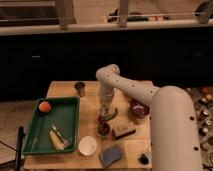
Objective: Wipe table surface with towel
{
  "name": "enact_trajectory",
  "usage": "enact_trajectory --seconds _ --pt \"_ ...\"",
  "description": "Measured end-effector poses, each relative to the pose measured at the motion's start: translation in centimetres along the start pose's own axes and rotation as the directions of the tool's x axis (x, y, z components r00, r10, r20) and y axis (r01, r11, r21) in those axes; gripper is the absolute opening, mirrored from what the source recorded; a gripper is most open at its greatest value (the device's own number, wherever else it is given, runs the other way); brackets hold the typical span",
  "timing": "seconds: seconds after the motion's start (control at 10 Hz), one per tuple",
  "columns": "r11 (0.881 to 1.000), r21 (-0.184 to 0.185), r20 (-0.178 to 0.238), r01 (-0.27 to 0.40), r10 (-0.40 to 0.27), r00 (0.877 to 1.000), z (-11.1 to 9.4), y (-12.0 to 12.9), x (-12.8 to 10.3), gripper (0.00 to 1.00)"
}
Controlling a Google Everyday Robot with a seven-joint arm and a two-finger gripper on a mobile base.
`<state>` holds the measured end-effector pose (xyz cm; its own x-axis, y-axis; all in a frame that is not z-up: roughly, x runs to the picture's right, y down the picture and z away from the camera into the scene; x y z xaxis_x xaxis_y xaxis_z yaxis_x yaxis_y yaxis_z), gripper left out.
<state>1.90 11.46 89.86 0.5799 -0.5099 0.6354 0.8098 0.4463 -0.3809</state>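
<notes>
The table surface (pixel 90 97) is a pale tan wooden top that fills the middle of the camera view. My arm comes in from the lower right, bends at an elbow above the table's back part and points down. My gripper (pixel 106 108) hangs low over the middle of the table, just above a small green item (pixel 110 116). No pale grey-blue towel shows; it may be hidden under the gripper or the arm.
A green tray (pixel 70 120) at the left holds an orange ball (pixel 45 106) and a yellow item (pixel 56 140). Around the gripper stand a metal cup (pixel 80 88), dark red bowl (pixel 138 108), small dark cup (pixel 103 130), brown sponge (pixel 124 131), white bowl (pixel 87 145) and blue pad (pixel 110 155).
</notes>
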Motion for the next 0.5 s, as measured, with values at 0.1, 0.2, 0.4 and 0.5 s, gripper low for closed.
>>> enact_trajectory --seconds 0.1,0.2,0.4,0.5 --pt "1.000 0.001 -0.012 -0.025 0.025 1.000 -0.2 0.1 0.7 0.00" --pt "0.999 0.006 -0.025 -0.040 0.040 0.999 -0.6 -0.2 1.3 0.00" --pt "0.998 0.028 -0.044 -0.055 0.056 0.997 -1.3 -1.5 2.8 0.00" --pt "0.998 0.038 -0.048 -0.048 0.050 0.998 -1.4 -2.6 3.3 0.00"
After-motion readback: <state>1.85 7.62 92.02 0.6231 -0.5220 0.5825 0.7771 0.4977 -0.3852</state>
